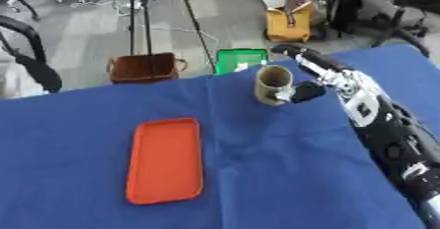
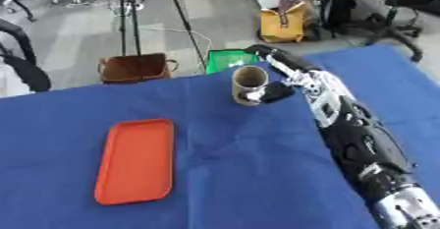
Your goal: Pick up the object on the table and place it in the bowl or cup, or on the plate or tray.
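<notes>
A table with a blue cloth [image 1: 258, 174] fills most of the view. The robot's right hand [image 1: 302, 91] reaches in along the right side of the table, up to the far edge. Its fingers are open beside a tan paper tube with a dark hollow top [image 1: 273, 84]. The tube stands upright on the cloth near the far edge, right of the middle. A flat orange plastic tray with round corners [image 1: 165, 160] lies on the cloth, left of the middle, well apart from the tube. It has nothing on it. The left hand does not show in either view.
</notes>
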